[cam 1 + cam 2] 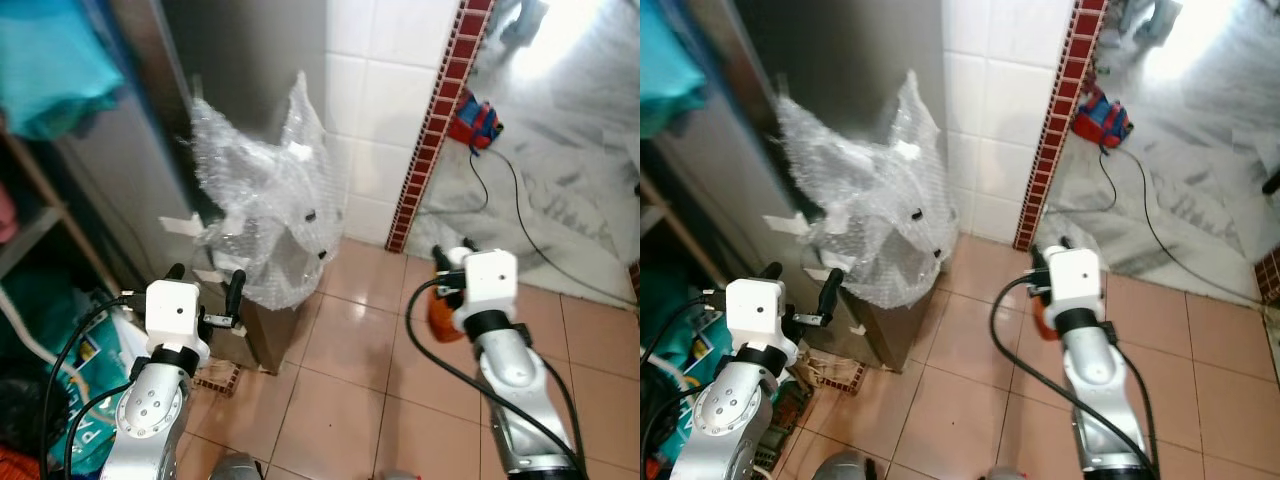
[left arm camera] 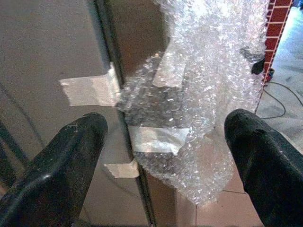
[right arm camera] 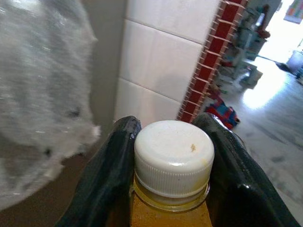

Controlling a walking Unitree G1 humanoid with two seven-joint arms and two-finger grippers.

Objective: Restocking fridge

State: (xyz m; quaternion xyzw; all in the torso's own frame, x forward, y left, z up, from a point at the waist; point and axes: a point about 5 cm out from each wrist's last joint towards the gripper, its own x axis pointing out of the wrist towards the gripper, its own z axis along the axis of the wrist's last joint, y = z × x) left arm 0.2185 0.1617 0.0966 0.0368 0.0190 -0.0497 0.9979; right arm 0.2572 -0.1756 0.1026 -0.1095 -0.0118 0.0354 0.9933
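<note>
Right claw (image 3: 170, 189) pinching the white-capped bottle (image 3: 173, 158), left claw (image 2: 165, 156) spread toward the bubble-wrapped fridge door (image 1: 265, 215): best opened before carrying the bottle in.

The orange bottle (image 3: 171, 189) runs off the frame below its neck.

Ahead of the left gripper (image 2: 161, 156), whose jaws stand wide apart, a crumpled mass of bubble wrap (image 2: 208, 90) blocks the way, taped with strips of tape (image 2: 156, 138) onto a grey metal panel (image 2: 52, 52) and the fridge's adjoining face. The gap between the jaws themselves is free. The right gripper (image 3: 165, 146) has its jaws closed around the white-capped bottle (image 3: 173, 158); beyond them stands the white tiled wall (image 3: 161, 61), with open tiled floor (image 1: 350, 390) beside and a black cable (image 1: 520, 210) trailing across it.
</note>
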